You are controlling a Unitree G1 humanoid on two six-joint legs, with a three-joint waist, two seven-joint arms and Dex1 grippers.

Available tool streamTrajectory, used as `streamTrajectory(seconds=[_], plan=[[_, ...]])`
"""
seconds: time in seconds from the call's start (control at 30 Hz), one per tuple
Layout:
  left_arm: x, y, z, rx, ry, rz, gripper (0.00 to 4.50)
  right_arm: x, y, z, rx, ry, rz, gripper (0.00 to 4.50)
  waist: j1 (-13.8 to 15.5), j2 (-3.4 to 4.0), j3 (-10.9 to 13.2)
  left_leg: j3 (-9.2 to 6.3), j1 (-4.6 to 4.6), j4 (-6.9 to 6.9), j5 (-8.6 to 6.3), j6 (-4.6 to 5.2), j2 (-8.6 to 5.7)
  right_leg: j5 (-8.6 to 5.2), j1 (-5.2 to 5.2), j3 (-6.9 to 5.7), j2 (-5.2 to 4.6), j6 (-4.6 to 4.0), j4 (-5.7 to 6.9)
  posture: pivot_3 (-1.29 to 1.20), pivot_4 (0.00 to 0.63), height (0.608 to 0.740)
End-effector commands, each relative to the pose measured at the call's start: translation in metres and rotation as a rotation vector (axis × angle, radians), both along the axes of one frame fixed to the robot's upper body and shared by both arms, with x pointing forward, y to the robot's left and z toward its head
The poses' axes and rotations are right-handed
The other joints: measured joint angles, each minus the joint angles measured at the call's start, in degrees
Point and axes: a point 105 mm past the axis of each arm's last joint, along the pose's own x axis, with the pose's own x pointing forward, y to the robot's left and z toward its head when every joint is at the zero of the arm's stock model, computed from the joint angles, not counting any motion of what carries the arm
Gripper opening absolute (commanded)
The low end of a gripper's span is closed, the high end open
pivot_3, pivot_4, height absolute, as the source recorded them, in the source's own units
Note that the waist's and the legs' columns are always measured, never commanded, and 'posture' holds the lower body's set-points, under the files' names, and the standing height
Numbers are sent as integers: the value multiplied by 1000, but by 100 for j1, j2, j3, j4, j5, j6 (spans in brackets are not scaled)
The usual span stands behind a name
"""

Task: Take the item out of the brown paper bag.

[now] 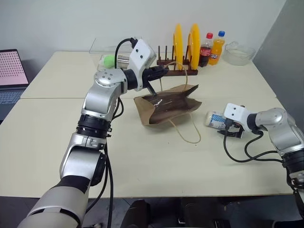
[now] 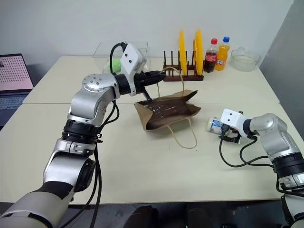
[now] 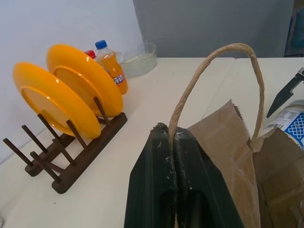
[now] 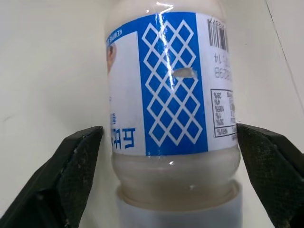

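Observation:
The brown paper bag (image 1: 168, 107) rests on the table, tilted, with its mouth toward the front. My left gripper (image 3: 173, 137) is shut on one tan cord handle (image 3: 213, 57) and holds it up above the bag. The other handle (image 1: 187, 130) lies slack on the table. A small bottle (image 4: 171, 95) with a blue-and-white label lies on the table to the right of the bag. My right gripper (image 4: 168, 137) is open, one finger on each side of the bottle's upper end.
A wooden dish rack with two orange plates (image 1: 185, 40) stands behind the bag. Beside it are a cola bottle (image 1: 205, 50), an orange soda bottle (image 1: 216, 47) and a glass bowl (image 1: 239, 52). A clear box with a green ball (image 1: 109, 60) sits back left, a laptop (image 1: 12, 71) far left.

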Motion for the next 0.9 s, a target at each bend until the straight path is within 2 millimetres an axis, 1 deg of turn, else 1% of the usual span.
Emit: streamTrajectory(seconds=[0.03, 0.2, 0.27, 0.3, 0.33, 0.43, 0.5, 0.57, 0.63, 0.67, 0.8, 0.9], plan=[[-4, -1, 20, 1, -78, -9, 0, 3, 1, 27, 2, -59, 30, 4468, -1, 0, 0, 0, 0, 0, 0, 0, 0, 0, 0, 0, 0, 0, 0, 0, 150, 740], [1, 0, 17, 44, -95, -13, 0, -11, -3, 53, 29, -70, 51, 4468, 17, 0, 0, -1, -1, 0, 0, 0, 0, 0, 0, -3, 0, 0, -2, 0, 150, 740], [8, 1, 18, 60, -108, -2, 0, -22, -2, 68, 75, -80, 59, 4468, 30, 0, 0, -3, -4, 0, -1, 2, -1, 0, 0, -4, 0, 0, -4, 0, 150, 740], [12, 2, 20, 67, -116, 10, 0, -30, 3, 77, 126, -81, 66, 4468, 29, 0, 0, -4, -3, 0, -3, 4, 0, 0, 1, -5, 0, 0, -5, 0, 150, 740], [16, 4, 21, 73, -122, 23, 0, -38, 9, 85, 176, -87, 79, 4468, 33, 0, 0, -3, -4, 0, -6, 10, 0, 0, 1, -6, 0, 0, -6, 0, 150, 740], [31, 14, 28, 76, -140, 95, 0, -69, 44, 101, 328, -128, 174, 4468, 26, -1, 0, -10, -9, -1, -12, 20, 3, 0, 0, -14, 0, 1, -7, 0, 150, 740], [37, 17, 31, 68, -145, 118, 0, -81, 60, 102, 392, -159, 196, 4468, 23, -1, 0, -12, -7, -1, -13, 23, 4, -1, 1, -13, 1, 1, -6, 0, 150, 740], [38, 18, 31, 55, -117, 103, 0, -90, 75, 100, 463, -184, 201, 4468, 25, -1, 0, -14, -7, -1, -14, 23, 4, -1, 3, -15, 1, 2, -6, 0, 150, 740], [40, 22, 29, 64, -116, 110, 412, -95, 90, 102, 522, -233, 216, 4500, 29, -1, 0, -11, -7, 2, -14, 23, 1, -1, 3, -13, -1, 3, -6, 0, 150, 740], [39, 23, 27, 81, -118, 107, 632, -96, 97, 106, 576, -272, 213, 4500, 26, -1, 0, -11, -7, 3, -14, 23, 0, -1, 3, -13, -2, 3, -5, 0, 150, 740], [38, 33, 21, 108, -113, 108, 1875, -100, 117, 114, 705, -362, 198, 4500, 24, -1, 1, -14, -9, 3, -13, 22, 0, -1, -1, -13, -2, 3, 0, 0, 150, 740], [32, 45, 20, 102, -102, 105, 2854, -103, 127, 112, 756, -400, 197, 4500, 5, 0, 0, -13, -7, 0, -12, 21, 1, -1, -2, -12, -1, 3, 0, 0, 150, 740]])
